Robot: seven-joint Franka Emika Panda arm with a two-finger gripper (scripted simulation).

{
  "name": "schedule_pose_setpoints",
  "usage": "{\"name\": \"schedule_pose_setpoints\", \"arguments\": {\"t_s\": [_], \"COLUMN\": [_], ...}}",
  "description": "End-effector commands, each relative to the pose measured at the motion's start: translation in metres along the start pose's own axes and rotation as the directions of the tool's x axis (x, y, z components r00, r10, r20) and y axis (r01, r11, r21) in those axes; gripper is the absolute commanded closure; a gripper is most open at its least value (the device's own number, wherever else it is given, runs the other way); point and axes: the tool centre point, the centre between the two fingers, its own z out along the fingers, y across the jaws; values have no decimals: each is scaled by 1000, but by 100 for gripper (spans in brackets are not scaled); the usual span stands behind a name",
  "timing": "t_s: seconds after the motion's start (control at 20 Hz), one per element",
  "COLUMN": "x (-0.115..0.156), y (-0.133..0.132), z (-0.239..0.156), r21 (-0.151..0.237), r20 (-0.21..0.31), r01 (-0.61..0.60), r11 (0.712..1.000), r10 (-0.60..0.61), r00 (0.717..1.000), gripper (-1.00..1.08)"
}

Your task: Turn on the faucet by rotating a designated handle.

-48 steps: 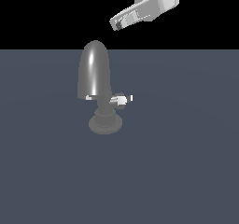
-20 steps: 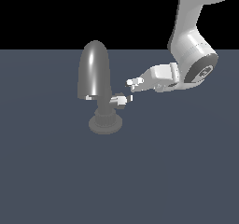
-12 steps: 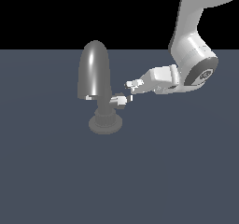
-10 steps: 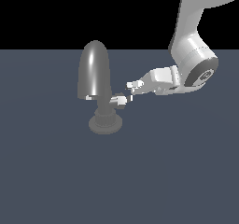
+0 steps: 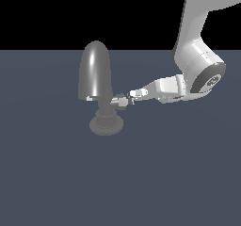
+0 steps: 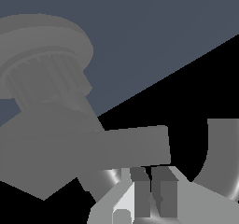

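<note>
Faucet (image 5: 95, 76): upright on the floor, at the exterior view's left.
Handle (image 5: 119, 101): juts from the neck toward the gripper (image 5: 130, 97); tip hidden.
Gripper: at the handle's tip; finger gap unreadable, cropped in the wrist view.

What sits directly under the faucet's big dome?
Under the faucet dome, a short neck drops to a round ribbed base on the floor. The handle juts from the neck toward the tool. The dome's underside is hidden.
</note>
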Motion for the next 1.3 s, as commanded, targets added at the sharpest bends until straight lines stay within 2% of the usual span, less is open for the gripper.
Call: {"name": "schedule_pose_setpoints", "arguments": {"t_s": [0.0, 0.05, 0.65, 0.7, 0.75, 1.25], "x": [23, 2, 76, 76, 29, 58], "y": [3, 1, -24, -24, -19, -48], "z": [0, 0, 1, 1, 0, 0], "r21": [-2, 0, -2, -2, -11, -7], "r20": [8, 0, 8, 8, -5, 1], "r01": [-30, 3, -30, -30, 44, 10], "r11": [1000, 1000, 1000, 1000, 999, 1000], "r10": [30, -3, 30, 30, -44, -10], "r00": [1000, 1000, 1000, 1000, 999, 1000], "gripper": [108, 108, 108, 108, 108, 108]}}
